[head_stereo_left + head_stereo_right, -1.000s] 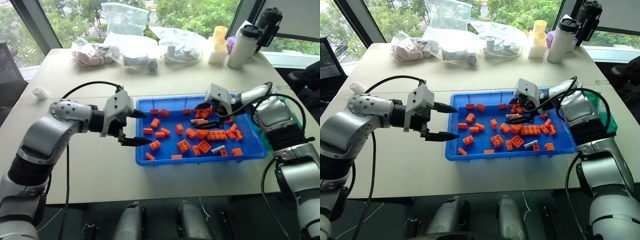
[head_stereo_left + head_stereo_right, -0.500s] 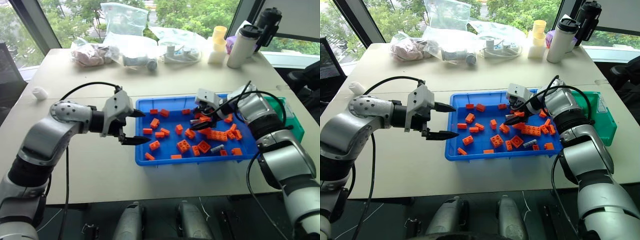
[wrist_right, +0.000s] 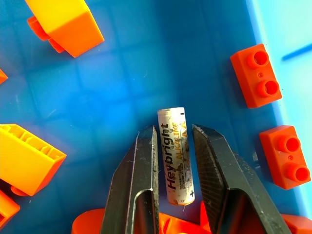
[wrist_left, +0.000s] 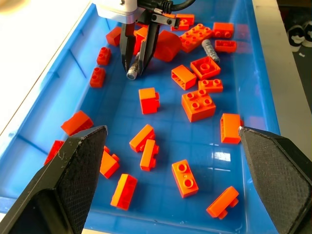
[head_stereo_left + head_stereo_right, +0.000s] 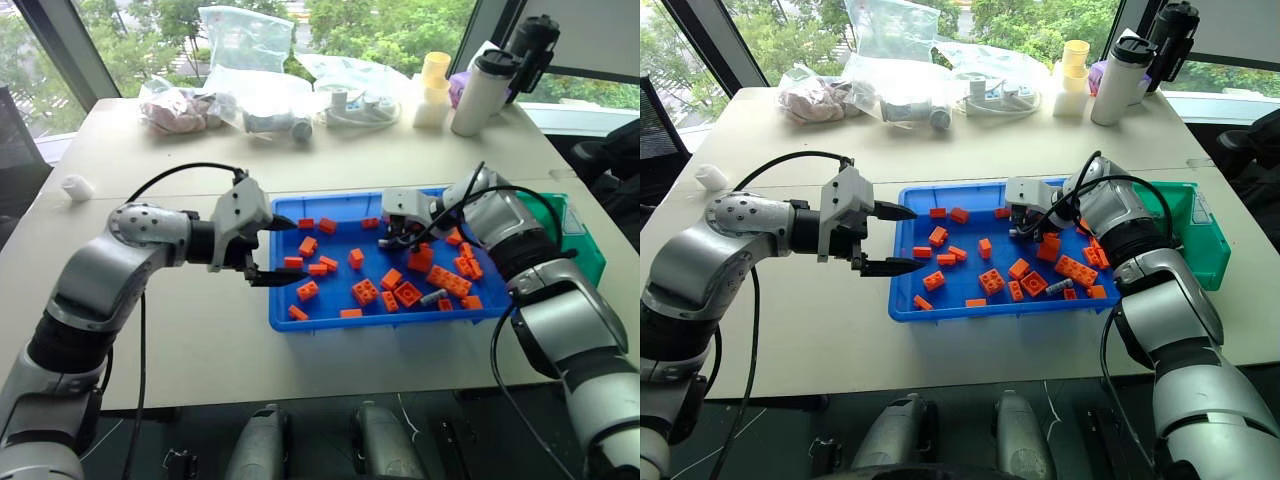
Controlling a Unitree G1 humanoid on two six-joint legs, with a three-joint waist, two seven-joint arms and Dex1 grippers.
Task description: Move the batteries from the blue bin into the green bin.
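The right gripper (image 3: 174, 161) is down inside the wide, shallow bright-blue plastic tray (image 5: 283, 300), near its far rim, and its two black fingers (image 3: 139, 180) are closed on a small grey-silver cylindrical battery (image 3: 176, 155). The battery lies between the fingers along their length, printed with dark letters, and its far end sticks out past the fingertips. In the left wrist view the same battery shows as a short grey tip (image 4: 132, 74) between the fingers, close over the blue floor of the tray.

A second grey battery (image 5: 434, 297) lies loose in the tray among the orange plastic toy bricks (image 5: 365, 291), nearer to the tray's right end.

The small, deeper teal-green plastic bin (image 5: 1200, 235) stands just beside the tray's right end, behind the right arm.

The left gripper (image 5: 265, 250) hangs at the tray's left rim with its fingers spread wide apart, holding nothing.
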